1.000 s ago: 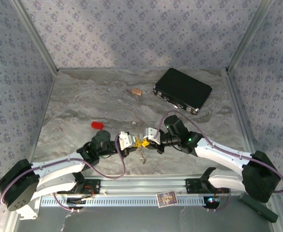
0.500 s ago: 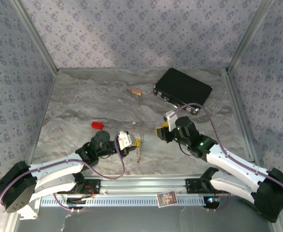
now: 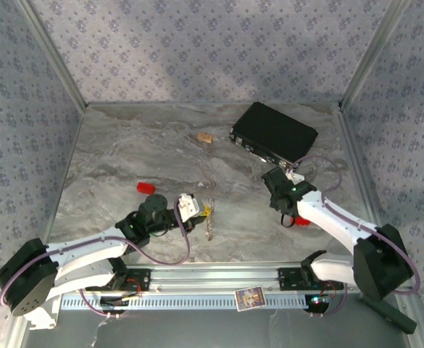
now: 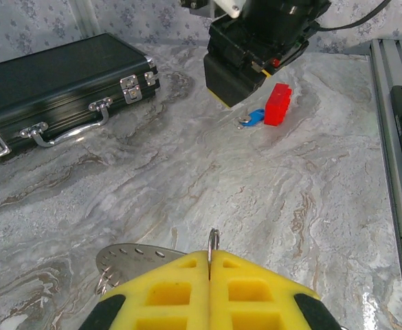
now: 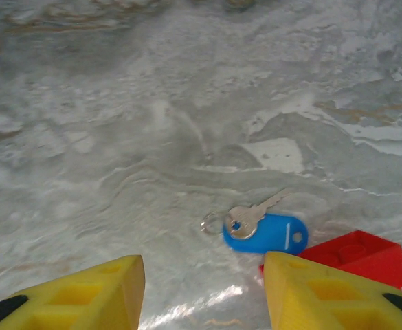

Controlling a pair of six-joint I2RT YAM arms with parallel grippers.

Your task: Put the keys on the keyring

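Step in hand, as I read it: fetching the blue key (image 5: 266, 232). The left pincer (image 4: 209, 256) is shut tight on the keyring (image 3: 211, 217), thin loop nipped btwn the yellow pads and the rest dangling just off the bench (image 3: 125, 152), near the front rail. It looks parked, offering the ring. The right pincer (image 5: 201, 265) hangs over on the right side, jaws wide, nothing in them, w/ the blue key lying flat on the bench just ahead of the pads, metal blade angled away and a small loop at its end. A red block (image 5: 355, 254) sits hard against the key's blue head; can't tell if they touch. Next move prob. wants the right pincer to drop and shift fwd a bit so the pads straddle the head, not the block, then close and lift. A flat, thin key is easy to skid, so come down square. No green key that I can make out.
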